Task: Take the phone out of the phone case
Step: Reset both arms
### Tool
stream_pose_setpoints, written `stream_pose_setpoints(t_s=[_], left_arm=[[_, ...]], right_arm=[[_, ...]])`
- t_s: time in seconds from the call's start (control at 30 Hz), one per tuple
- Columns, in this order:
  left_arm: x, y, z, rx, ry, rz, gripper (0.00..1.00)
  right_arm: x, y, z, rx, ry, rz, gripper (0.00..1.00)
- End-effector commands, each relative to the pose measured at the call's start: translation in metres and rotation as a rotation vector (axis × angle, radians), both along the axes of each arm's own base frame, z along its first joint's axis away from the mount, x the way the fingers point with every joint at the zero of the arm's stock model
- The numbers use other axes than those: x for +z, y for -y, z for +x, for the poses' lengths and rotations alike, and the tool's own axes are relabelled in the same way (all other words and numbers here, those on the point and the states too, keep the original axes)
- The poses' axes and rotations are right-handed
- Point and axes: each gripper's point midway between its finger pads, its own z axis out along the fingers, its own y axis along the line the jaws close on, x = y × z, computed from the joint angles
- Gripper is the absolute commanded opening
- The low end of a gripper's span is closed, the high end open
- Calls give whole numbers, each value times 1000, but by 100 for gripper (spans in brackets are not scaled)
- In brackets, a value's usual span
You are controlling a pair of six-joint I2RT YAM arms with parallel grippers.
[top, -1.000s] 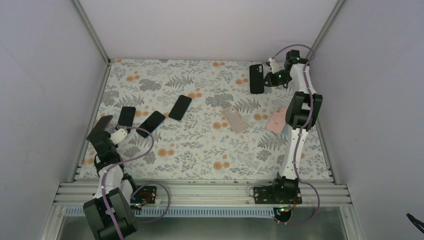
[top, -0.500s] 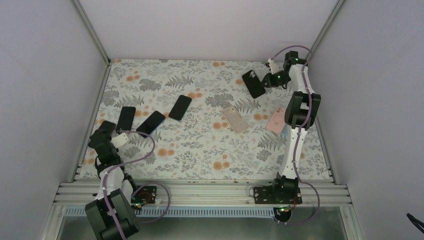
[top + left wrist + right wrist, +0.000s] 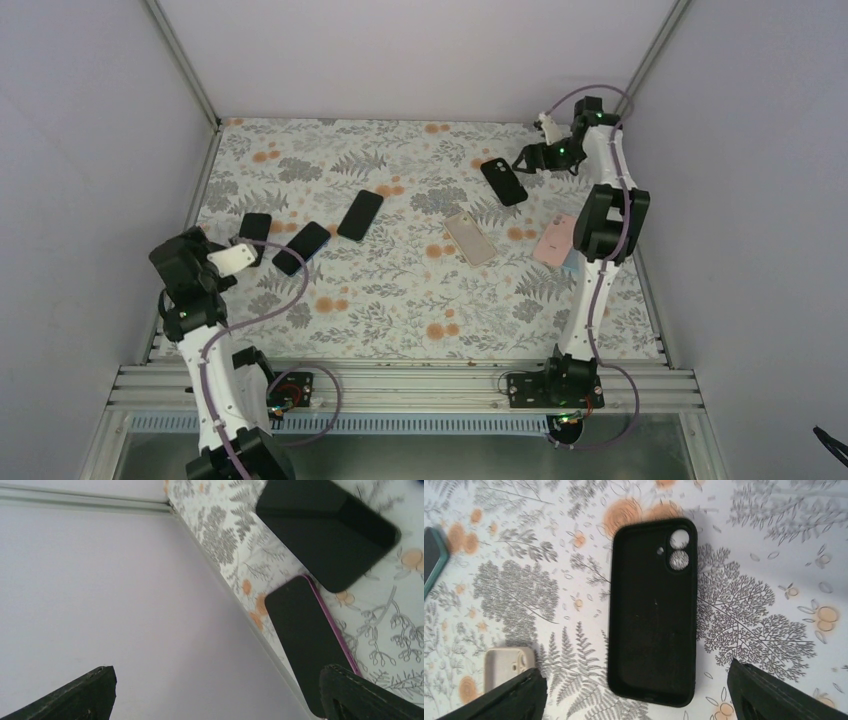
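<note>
Right wrist view showed the phone case [image 3: 653,611] lying empty, inside up, flat on the bench [image 3: 764,580] at its far right. A second earlier it was held roughly level in the right fingers [image 3: 774,695], now spread wide with nothing between them. Extraction looked done. The case was a matte black, round-cornered shell, with print showing through its camera holes. The left fingers [image 3: 75,695] gaped empty near a glossy black phone [image 3: 327,532].

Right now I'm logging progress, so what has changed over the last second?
The right gripper let go of the black case above the table; the case lies flat and empty, jaws open. The left gripper rose and opened; a purple-edged phone lies by the table's left edge. The beige item and pink item stayed put.
</note>
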Motion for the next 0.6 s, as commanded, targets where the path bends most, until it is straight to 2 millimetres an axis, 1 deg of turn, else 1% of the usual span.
stream_pose_setpoints(t_s=[0.0,0.07,0.13,0.17,0.23,0.27,0.33,0.4,0.43,0.5,0.53,0.57], left_arm=[[30,20,5,-32,16,-200,100],[60,16,14,12,76,-275,100],[83,11,21,51,135,-358,100],[94,8,25,71,166,-407,100],[113,2,32,122,217,-517,100],[121,0,36,141,233,-582,100],[134,-2,40,175,260,-715,100],[147,0,41,180,280,-823,100],[154,0,42,183,302,-861,100],[169,-2,41,197,372,-929,100],[176,0,40,191,401,-955,100],[182,0,40,193,437,-988,100]], right_arm=[[79,-13,-7,57,169,-12,99],[104,-15,-14,77,232,-31,100],[131,-12,-19,82,326,-78,100],[142,-8,-19,65,379,-113,100],[151,4,-23,3,464,-185,100],[159,10,-25,-33,517,-220,100],[171,17,-32,-82,606,-265,100],[186,24,-38,-125,682,-293,100],[199,31,-42,-173,727,-307,100],[215,50,-45,-282,803,-317,100],[220,57,-46,-325,832,-312,100],[221,59,-46,-342,853,-307,100]])
